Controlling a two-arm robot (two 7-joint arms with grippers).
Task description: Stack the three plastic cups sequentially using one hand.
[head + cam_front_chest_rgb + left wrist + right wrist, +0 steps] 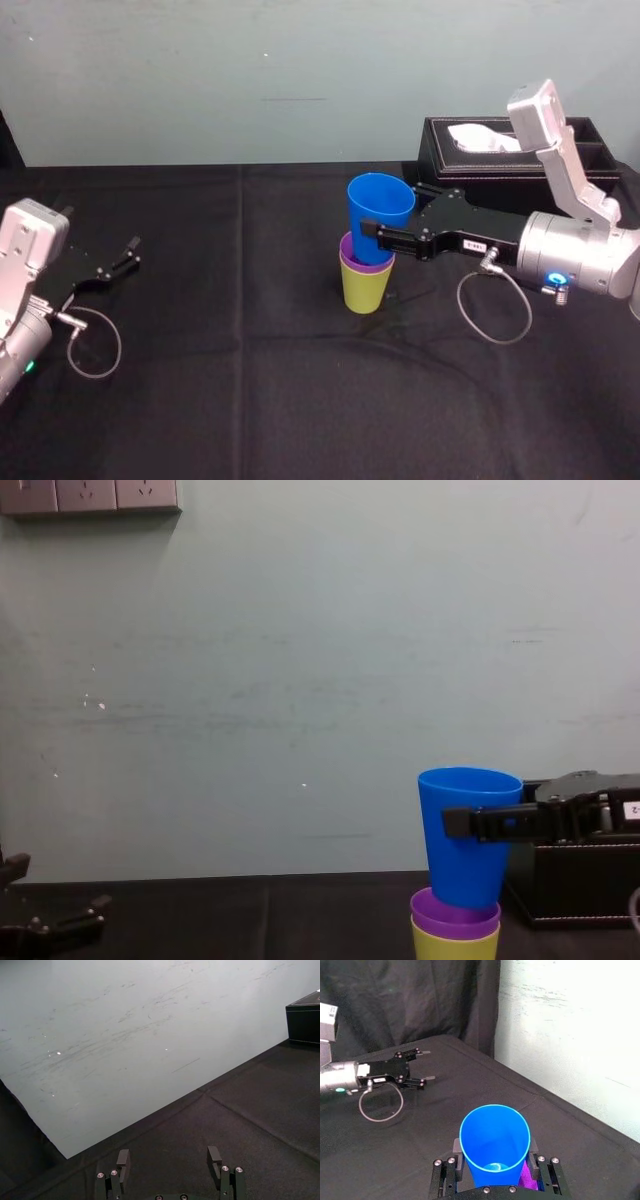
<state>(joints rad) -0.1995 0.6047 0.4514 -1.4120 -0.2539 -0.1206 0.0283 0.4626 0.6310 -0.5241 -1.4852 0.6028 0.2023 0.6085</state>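
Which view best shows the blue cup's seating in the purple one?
Chest view: side-on, the blue cup enters the purple cup. Head view: right gripper partly covers that junction. Right wrist view: looks into the blue cup.

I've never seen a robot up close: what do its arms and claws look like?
Both arms are silver-grey metal tubes ending in flat, slim-fingered black grippers: the left gripper and the right gripper. Each has a thin grey cable loop and a pale boxy camera above the wrist. The right one has a small white label and a blue light.
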